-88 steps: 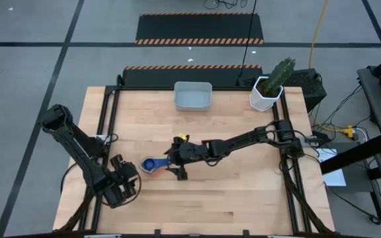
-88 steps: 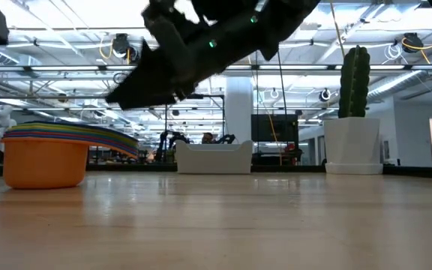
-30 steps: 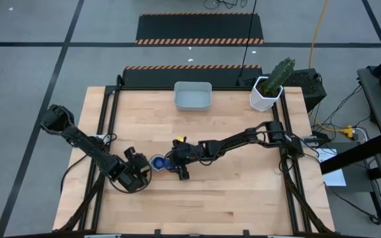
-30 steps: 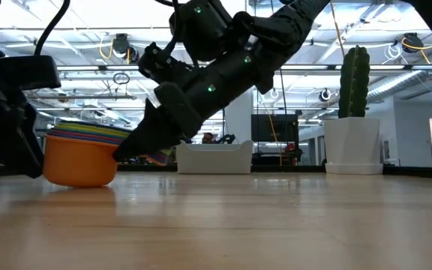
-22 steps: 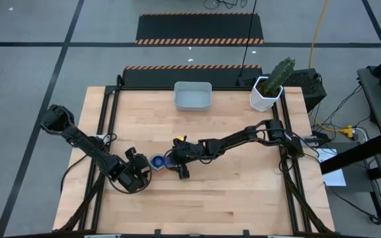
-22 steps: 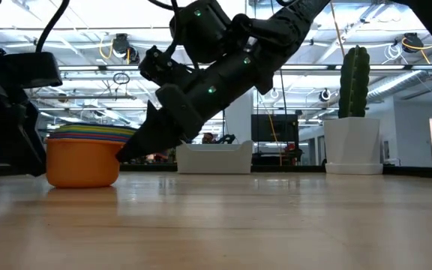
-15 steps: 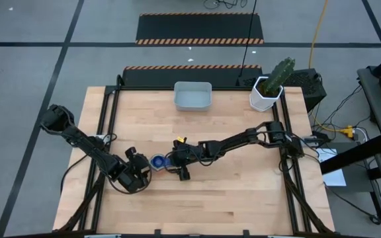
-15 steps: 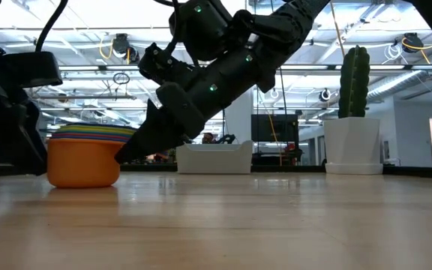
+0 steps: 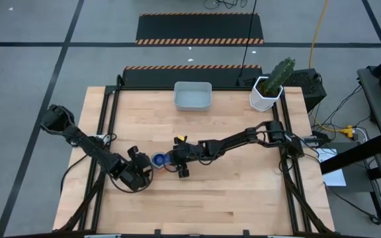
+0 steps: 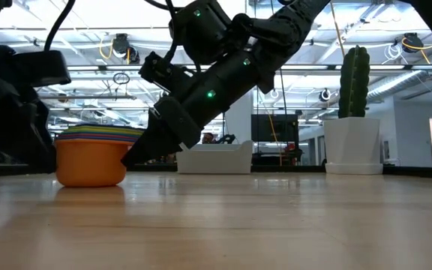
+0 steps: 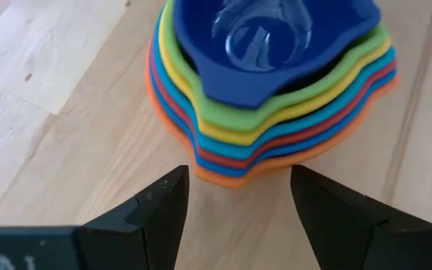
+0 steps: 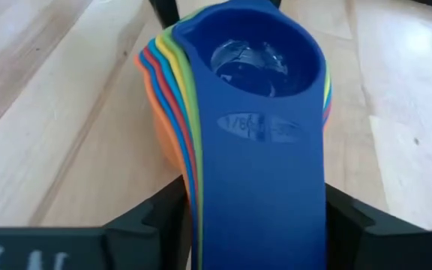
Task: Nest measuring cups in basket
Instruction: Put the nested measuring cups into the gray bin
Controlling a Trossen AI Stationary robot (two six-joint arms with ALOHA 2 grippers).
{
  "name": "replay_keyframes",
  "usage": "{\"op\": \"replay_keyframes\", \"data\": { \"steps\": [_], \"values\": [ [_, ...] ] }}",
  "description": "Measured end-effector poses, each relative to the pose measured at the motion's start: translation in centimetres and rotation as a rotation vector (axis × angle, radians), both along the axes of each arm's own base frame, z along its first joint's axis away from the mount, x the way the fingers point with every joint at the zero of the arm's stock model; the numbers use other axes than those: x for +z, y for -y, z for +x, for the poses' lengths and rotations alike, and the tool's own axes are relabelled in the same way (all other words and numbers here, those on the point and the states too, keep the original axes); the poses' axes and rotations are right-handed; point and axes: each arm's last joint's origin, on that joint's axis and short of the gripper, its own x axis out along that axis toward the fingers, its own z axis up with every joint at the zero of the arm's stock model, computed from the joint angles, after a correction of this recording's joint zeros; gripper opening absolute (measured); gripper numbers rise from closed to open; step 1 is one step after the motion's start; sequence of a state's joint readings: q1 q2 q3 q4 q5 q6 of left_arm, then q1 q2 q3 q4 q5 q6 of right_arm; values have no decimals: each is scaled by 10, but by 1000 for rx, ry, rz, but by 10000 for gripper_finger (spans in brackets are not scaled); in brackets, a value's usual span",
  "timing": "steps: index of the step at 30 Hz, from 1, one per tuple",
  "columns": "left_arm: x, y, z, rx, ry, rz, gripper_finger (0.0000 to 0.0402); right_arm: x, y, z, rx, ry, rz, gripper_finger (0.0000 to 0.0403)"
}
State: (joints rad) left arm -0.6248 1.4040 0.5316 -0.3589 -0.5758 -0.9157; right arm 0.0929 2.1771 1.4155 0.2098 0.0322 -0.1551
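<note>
The measuring cups [image 9: 159, 159] are nested in one stack, orange outermost and dark blue innermost, and the orange cup's base [image 10: 91, 178] rests on the table at its middle left. My right gripper [image 9: 171, 160] reaches in from the table's right and is shut on the stacked handles. My left gripper [image 11: 235, 180] is open on the stack's opposite side; its fingertips flank the rims' pointed lip [image 11: 231, 169] without touching. The light grey-blue basket [image 9: 192, 96] sits by the far edge, apart from both arms. My right gripper pinches the stacked handles [image 12: 208, 206] by their two long edges between its two fingers [image 12: 163, 217]. The fingers slant down from the table's right and run along the handles. The stack sits upright with the orange cup's base on the table.
A white pot with a green cactus [image 9: 268, 90] stands at the far right corner. Bare wood [image 9: 243, 198] lies along the near side and between the stack and the basket.
The stack of cups has slid a little toward the table's right and now sits level on its base. My left gripper has followed it slightly and stays open.
</note>
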Motion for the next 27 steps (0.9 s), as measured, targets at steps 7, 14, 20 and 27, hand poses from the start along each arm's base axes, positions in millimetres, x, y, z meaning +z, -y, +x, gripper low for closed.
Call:
{"op": "replay_keyframes", "data": {
  "steps": [7,14,20,27],
  "values": [
    [0,-1,2,-16,2,4,236,0,1,0,5,-2,-1,163],
    [0,-1,1,-31,-8,19,237,-1,1,0,3,-5,-4,132],
    [-2,-5,-4,-33,-77,64,237,0,1,-1,8,-10,2,130],
    [-4,-8,-10,-29,-142,88,237,1,0,-1,16,-10,2,129]
  ]
}}
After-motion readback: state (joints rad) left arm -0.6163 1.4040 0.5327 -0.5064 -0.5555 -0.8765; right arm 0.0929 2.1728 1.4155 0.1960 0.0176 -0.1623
